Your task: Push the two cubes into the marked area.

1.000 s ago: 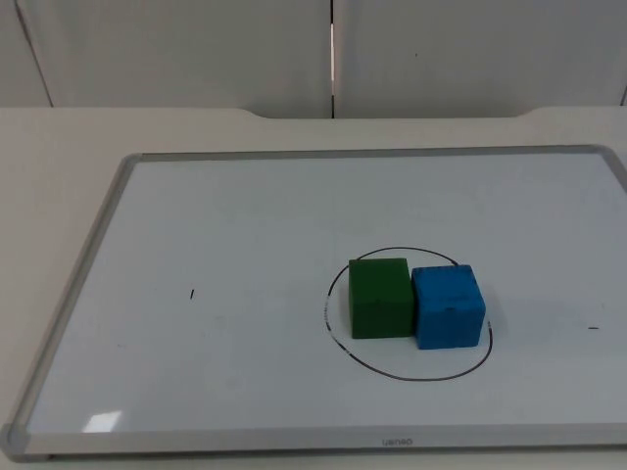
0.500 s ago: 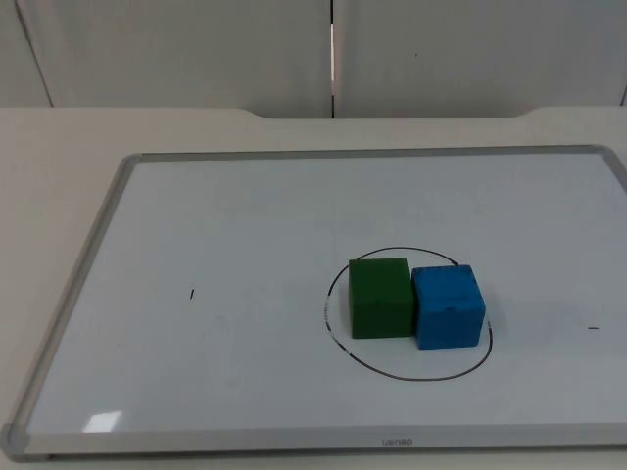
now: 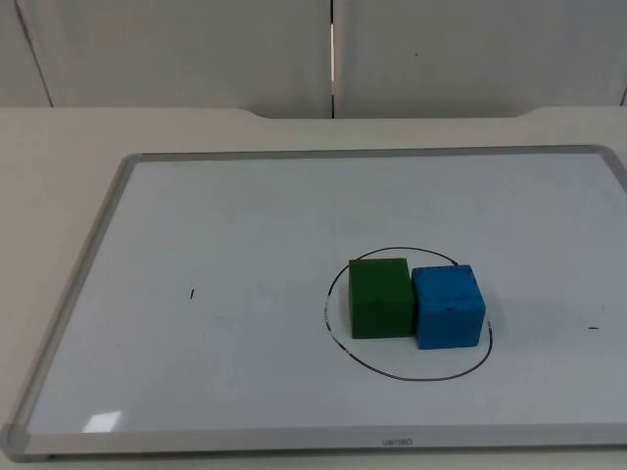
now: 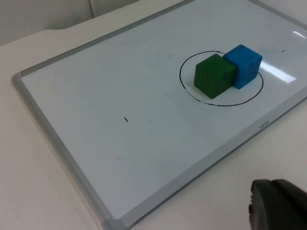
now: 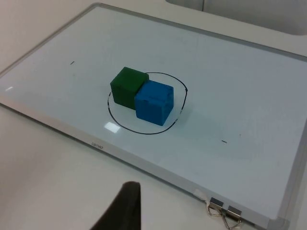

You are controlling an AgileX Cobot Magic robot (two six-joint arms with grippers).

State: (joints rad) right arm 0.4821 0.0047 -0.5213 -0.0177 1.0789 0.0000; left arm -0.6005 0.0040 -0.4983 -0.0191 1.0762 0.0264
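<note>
The green cube and the blue cube sit side by side, touching, both inside the drawn circle on the whiteboard. So the pushing looks done. Both cubes lie far out ahead of each arm's jaws, which wait back over the bench. The left arm's jaws are closed; whether the right arm's are open or closed cannot be told.

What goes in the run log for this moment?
green cube and blue cube: touching, inside drawn circle | whiteboard | arms: waiting
</note>
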